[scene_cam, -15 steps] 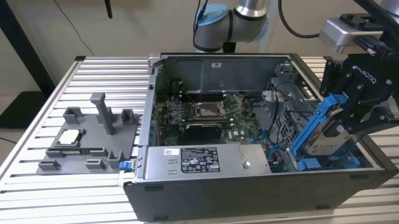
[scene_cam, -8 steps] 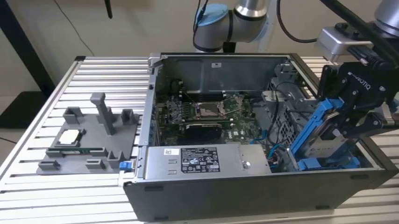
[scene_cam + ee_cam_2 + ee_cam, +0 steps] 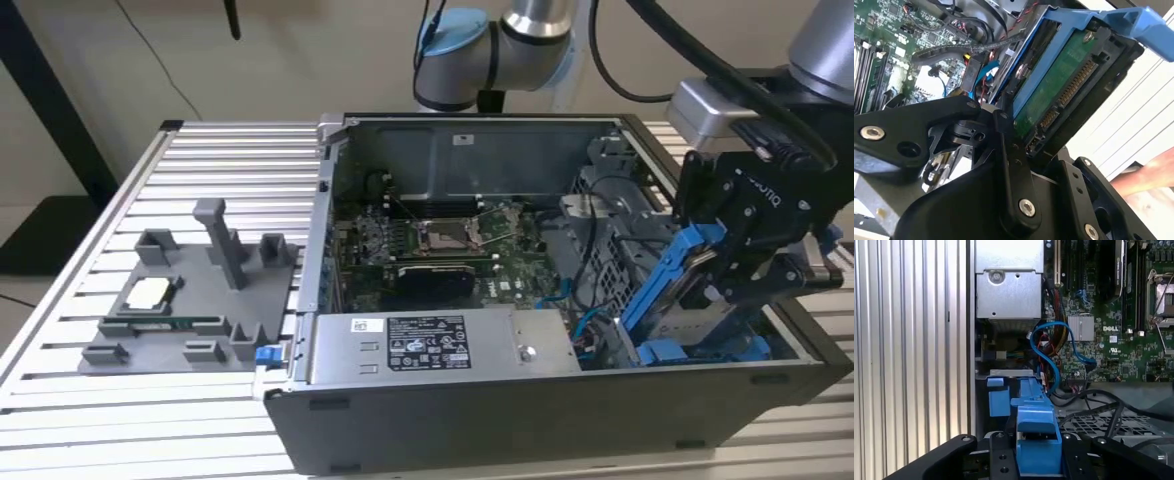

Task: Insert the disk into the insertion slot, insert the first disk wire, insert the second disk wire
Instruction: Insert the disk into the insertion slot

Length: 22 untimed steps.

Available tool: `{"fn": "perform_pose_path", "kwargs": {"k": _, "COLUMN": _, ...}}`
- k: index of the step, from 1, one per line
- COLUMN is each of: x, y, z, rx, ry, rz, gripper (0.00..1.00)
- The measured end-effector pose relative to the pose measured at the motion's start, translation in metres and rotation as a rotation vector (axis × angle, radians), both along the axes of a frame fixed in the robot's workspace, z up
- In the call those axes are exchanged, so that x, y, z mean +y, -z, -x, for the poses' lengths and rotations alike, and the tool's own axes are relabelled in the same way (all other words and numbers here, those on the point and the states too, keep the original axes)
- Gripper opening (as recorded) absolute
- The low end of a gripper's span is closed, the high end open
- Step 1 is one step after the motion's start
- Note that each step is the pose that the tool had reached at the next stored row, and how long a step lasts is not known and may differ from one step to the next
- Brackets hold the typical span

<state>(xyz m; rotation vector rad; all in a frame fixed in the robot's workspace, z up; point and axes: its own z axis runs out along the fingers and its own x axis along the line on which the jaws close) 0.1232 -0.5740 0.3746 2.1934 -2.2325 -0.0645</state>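
Pincer [image 3: 741, 285] is clenched on the disk [image 3: 667, 285] in its blue carrier, tilted, dipping into the computer case [image 3: 534, 410] by the bench [image 3: 80, 420] edge on the exterior view's right. Its lower end sits behind the case wall, so I can't make out how deep it is.

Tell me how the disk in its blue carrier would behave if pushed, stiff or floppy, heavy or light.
The disk looks rigid: metal body, bare circuit board, so probably dense for its size and shock-sensitive. Its blue carrier is thin plastic and may flex slightly.
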Motion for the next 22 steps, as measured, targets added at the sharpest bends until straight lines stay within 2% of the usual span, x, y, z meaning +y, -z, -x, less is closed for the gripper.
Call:
{"fn": "perform_pose_path", "kwargs": {"k": 2, "x": -0.0001, "y": 0.0, "z": 0.0, "rx": 0.0, "ry": 0.0, "rz": 0.0003, "gripper": 0.34}}
{"fn": "perform_pose_path", "kwargs": {"k": 3, "x": -0.0001, "y": -0.0001, "z": 0.0, "rx": 0.0001, "ry": 0.0, "rz": 0.0, "gripper": 0.41}}
{"fn": "perform_pose_path", "kwargs": {"k": 5, "x": -0.0001, "y": -0.0027, "z": 0.0, "rx": 0.0011, "ry": 0.0, "rz": 0.0, "gripper": 0.41}}
{"fn": "perform_pose_path", "kwargs": {"k": 13, "x": 0.0006, "y": -0.0251, "z": 0.0, "rx": 0.0019, "ry": 0.0, "rz": 0.0002, "gripper": 0.41}}
{"fn": "perform_pose_path", "kwargs": {"k": 17, "x": 0.0074, "y": -0.0252, "z": 0.0, "rx": 0.0011, "ry": 0.0, "rz": 0.0, "gripper": 0.41}}
{"fn": "perform_pose_path", "kwargs": {"k": 19, "x": 0.0111, "y": -0.025, "z": 0.0, "rx": -0.0037, "ry": 0.0, "rz": -0.0003, "gripper": 0.41}}
{"fn": "perform_pose_path", "kwargs": {"k": 22, "x": 0.0147, "y": -0.0246, "z": 0.0, "rx": -0.0246, "ry": 0.0, "rz": -0.0024, "gripper": 0.41}}
